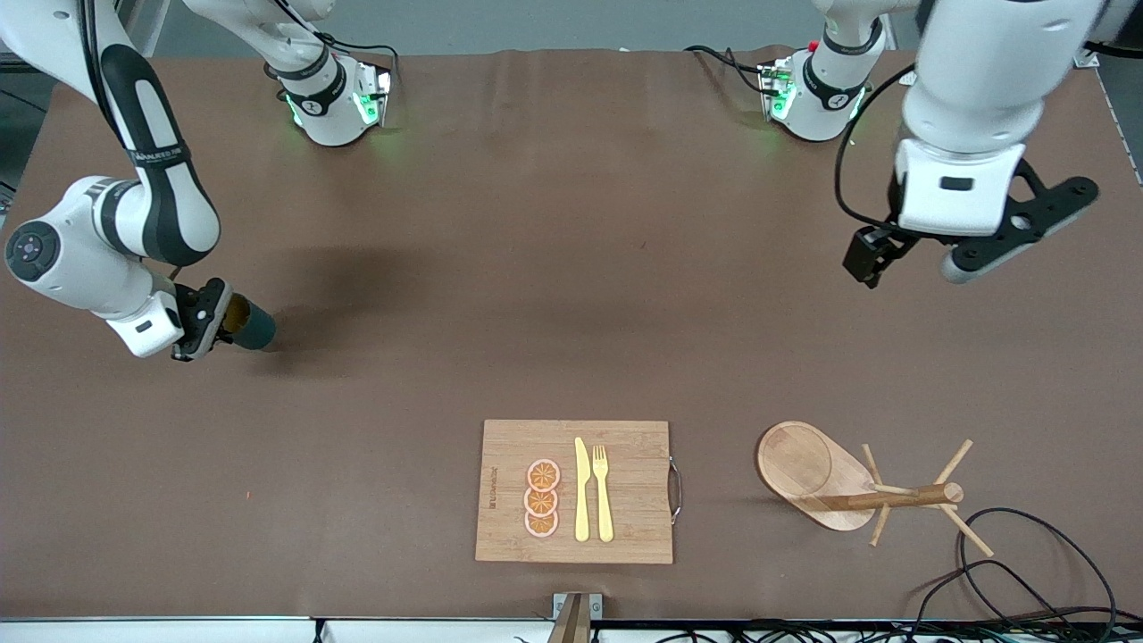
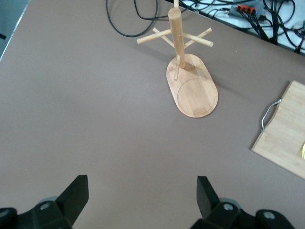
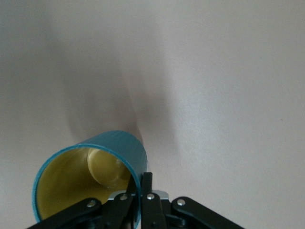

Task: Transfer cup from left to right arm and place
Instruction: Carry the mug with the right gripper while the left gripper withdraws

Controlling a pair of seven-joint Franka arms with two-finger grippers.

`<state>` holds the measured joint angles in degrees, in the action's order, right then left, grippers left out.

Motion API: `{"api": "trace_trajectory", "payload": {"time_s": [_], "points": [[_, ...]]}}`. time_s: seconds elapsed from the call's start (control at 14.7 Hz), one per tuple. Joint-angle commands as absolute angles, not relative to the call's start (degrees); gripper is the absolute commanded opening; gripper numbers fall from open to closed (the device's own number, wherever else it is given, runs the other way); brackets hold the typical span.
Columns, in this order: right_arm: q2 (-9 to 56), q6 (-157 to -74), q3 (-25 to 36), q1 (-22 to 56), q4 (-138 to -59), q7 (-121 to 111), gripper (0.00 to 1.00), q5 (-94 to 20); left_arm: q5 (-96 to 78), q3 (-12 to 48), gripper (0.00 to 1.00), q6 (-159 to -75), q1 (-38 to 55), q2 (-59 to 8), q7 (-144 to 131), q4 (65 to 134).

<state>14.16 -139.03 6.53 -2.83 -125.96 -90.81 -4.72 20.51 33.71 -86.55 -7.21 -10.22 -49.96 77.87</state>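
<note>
Cup (image 1: 248,325) held in the right gripper (image 1: 212,321) at the right arm's end of the table, upright — long axis roughly vertical, mouth at the gripper, closed base pointing down at the table. Whether it touches the brown table (image 1: 536,295) cannot be told. The right wrist view shows what the front view does not: the mustard-yellow inside, and the fingers (image 3: 146,191) clenched on the teal rim wall, one inside and one outside. Left gripper (image 1: 969,259) hangs over bare table at the left arm's end, moving; in the left wrist view its fingers (image 2: 206,193) stand spread wide with nothing between them. Near the front camera lies a bamboo cutting board (image 1: 625,536) bearing three orange slices (image 1: 542,498), a yellow knife (image 1: 581,491) and a yellow fork (image 1: 603,491). Beside it, toward the left arm's end, stands a wooden peg rack (image 1: 808,469); a black cable (image 1: 1036,554) lies just beside that. All are well apart from the cup.
</note>
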Motion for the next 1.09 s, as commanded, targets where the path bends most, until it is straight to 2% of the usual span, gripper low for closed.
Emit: {"api": "trace_trajectory", "payload": {"time_s": [0.0,0.14,0.48,0.61,0.68,0.75,0.82,1.02], "points": [[12.9,-142.2,5.6,-3.5,-129.1,-92.9,0.00,-4.4,15.4,34.3,1.00,-86.6,-12.3,-9.8,-40.2,76.2],[12.9,-142.4,5.5,-2.9,-129.5,-93.0,0.00,-4.8,12.8,32.0,1.00,-86.6,-13.0,-8.8,-32.0,76.3],[13.0,-145.4,5.5,-0.4,-131.4,-93.0,0.00,-5.0,3.3,12.3,1.00,-85.3,-6.3,-2.3,-14.7,77.6],[13.0,-146.1,5.5,-0.1,-131.9,-92.9,0.01,-5.0,3.3,7.9,1.00,-82.5,-4.4,-0.9,-9.3,77.7],[13.0,-146.0,5.5,-0.1,-131.9,-92.9,0.06,-5.0,3.3,6.7,1.00,-80.8,-4.1,-0.4,-7.5,78.0],[13.0,-146.0,5.5,-0.1,-131.8,-92.7,0.28,-5.0,3.3,6.0,1.00,-79.6,-3.9,0.4,-6.3,78.2],[13.1,-145.8,5.5,-0.2,-131.8,-92.6,0.99,-5.1,3.3,4.6,1.00,-79.5,-3.3,1.1,-4.2,79.3],[12.7,-143.8,5.5,-0.2,-131.3,-92.1,1.00,-5.2,-1.0,-0.4,1.00,-79.9,-1.8,1.6,1.7,80.1]]}}
